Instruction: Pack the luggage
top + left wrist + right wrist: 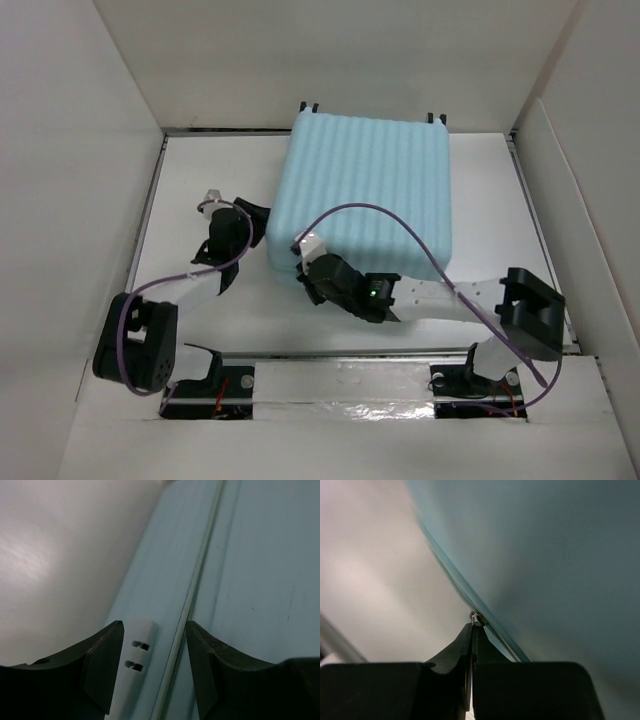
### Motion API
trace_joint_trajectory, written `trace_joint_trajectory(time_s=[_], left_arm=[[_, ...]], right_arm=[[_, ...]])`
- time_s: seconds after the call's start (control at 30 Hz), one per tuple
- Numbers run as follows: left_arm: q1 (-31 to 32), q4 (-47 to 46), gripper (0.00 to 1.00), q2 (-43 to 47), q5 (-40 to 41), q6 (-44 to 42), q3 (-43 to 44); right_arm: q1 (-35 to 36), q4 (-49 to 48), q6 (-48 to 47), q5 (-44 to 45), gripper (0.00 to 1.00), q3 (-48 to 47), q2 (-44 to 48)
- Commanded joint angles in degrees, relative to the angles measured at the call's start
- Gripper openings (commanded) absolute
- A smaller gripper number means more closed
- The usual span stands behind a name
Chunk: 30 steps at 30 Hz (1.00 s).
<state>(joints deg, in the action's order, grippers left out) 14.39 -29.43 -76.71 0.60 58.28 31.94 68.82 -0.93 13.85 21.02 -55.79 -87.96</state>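
The luggage [370, 190] is a pale aqua ribbed suitcase lying flat and closed at the back middle of the table. My left gripper [253, 212] is at its left side. In the left wrist view it [154, 630] is open, with the jaws either side of the zipper track [192, 595] and a white plastic foot [135, 655] on the shell [250, 580]. My right gripper [301, 268] is at the near left corner. In the right wrist view it [472, 627] is shut on the small metal zipper pull [476, 617] at the seam of the shell [545, 555].
The white table [200, 170] is boxed in by white walls on the left, back and right. Two black casters [308, 106] [437, 119] stick out at the suitcase's far edge. A taped rail [340, 375] runs along the near edge between the arm bases.
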Motion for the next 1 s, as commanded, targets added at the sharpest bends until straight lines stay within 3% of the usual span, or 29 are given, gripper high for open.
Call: trace_joint_trajectory(time_s=[0.0, 0.07, 0.17, 0.23, 0.3, 0.37, 0.43, 0.53, 0.67, 0.7, 0.8, 0.83, 0.87, 0.97], left_arm=[[6.69, -3.61, 0.49, 8.03, -9.57, 2.18, -7.05], [6.70, -3.28, 0.48, 12.00, -9.48, 3.32, -10.83], [6.70, 0.76, 0.48, 21.58, -6.07, 1.49, -16.46], [7.31, 4.80, 0.47, 27.71, -4.21, 0.25, -17.44], [7.32, 6.92, 0.46, 30.99, -4.11, 0.08, -18.76], [7.84, 10.43, 0.44, 35.03, -3.25, -0.71, -19.89], [8.46, 12.81, 0.36, 38.80, -2.54, -1.59, -21.73], [9.07, 11.16, 0.23, 41.11, -4.81, -2.64, -23.50], [10.82, 6.07, 0.16, 37.52, -8.50, -5.45, -24.30], [14.14, 5.18, 0.15, 36.20, -7.90, -6.16, -23.25], [23.63, 2.54, 0.15, 29.35, 1.82, -8.87, -17.91], [30.54, 0.97, 0.15, 24.90, 4.73, -9.41, -16.14], [33.39, 0.17, 0.16, 22.33, 9.98, -10.11, -14.30], [36.50, -7.18, 0.17, 10.22, 10.66, -11.09, -7.53]], right_arm=[[5.96, -7.26, -3.64, -14.06, 0.00, -12.57, -4.31], [7.38, -3.58, -4.61, -14.59, 0.00, -18.29, -7.65], [8.53, -3.21, -6.28, -24.32, 0.00, -20.75, -8.63], [10.28, -2.06, -6.72, -22.35, 0.00, -19.37, -6.53], [9.24, -4.68, -5.86, -19.28, 0.00, -11.39, -0.83], [3.02, -8.10, -4.01, -20.48, 0.00, -4.63, 3.83], [-6.00, -12.23, -2.87, -29.15, 0.00, 8.36, 10.95], [-15.26, -12.52, -3.82, -34.97, 0.00, 12.89, 18.60], [-28.54, -8.23, -6.72, -41.13, 0.00, 14.92, 25.20], [-33.09, -7.34, -7.16, -42.88, 0.00, 15.01, 26.17], [-42.05, -4.18, -8.39, -45.26, 0.00, 15.53, 29.07], [-44.01, -3.73, -8.57, -45.97, 0.00, 15.80, 29.69], [-45.77, -2.77, -8.57, -46.06, 0.00, 16.32, 30.82], [-49.39, 0.04, -7.79, -46.15, 0.00, 17.72, 33.80]])
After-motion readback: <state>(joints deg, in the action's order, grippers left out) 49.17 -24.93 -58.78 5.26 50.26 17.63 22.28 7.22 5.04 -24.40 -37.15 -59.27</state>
